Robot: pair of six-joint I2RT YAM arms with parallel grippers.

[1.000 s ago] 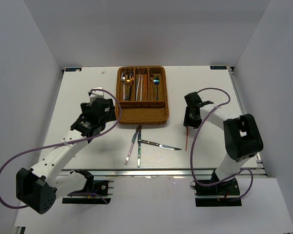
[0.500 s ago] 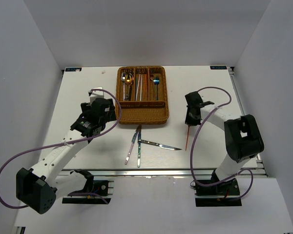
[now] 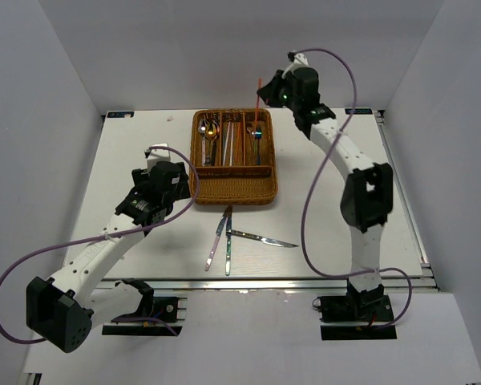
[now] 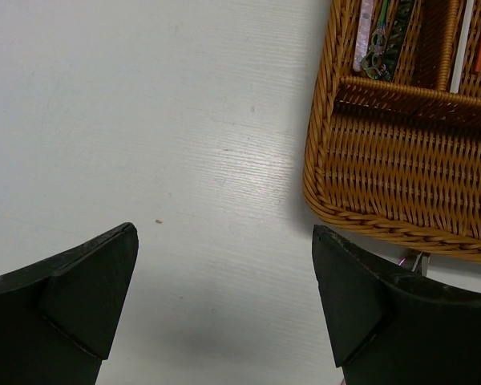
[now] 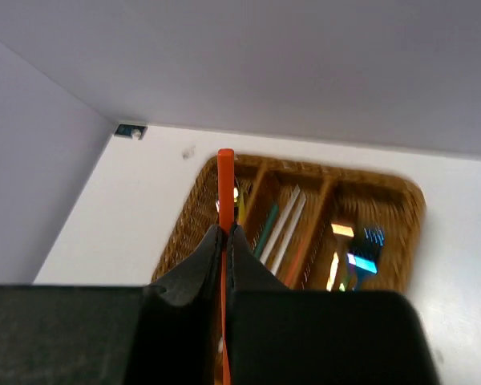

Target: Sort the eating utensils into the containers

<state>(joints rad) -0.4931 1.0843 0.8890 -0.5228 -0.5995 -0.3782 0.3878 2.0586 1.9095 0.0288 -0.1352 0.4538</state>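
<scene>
My right gripper [image 3: 272,90] is raised high over the far right corner of the brown wicker tray [image 3: 232,189]. It is shut on a red chopstick [image 3: 259,83]. In the right wrist view the chopstick [image 5: 225,172] sticks up from between the closed fingers [image 5: 248,249], with the tray [image 5: 188,226] below it. Its slots hold spoons [image 3: 210,132], white, green and red chopsticks [image 5: 287,218] and forks [image 3: 256,132]. Three silver knives [image 3: 228,234] lie on the table in front of the tray. My left gripper [image 4: 224,281] stands open and empty over bare table by the tray's left front corner [image 4: 329,192].
The tray's crosswise front slot [image 3: 232,172] shows nothing in it. Purple cables loop from both arms. White walls close in the table at the back and sides. The arm bases sit at the near edge.
My right gripper shut on the red chopstick lying on the table at the right, then lifted it and swung up toward the back of the tray. The left arm has not moved.
</scene>
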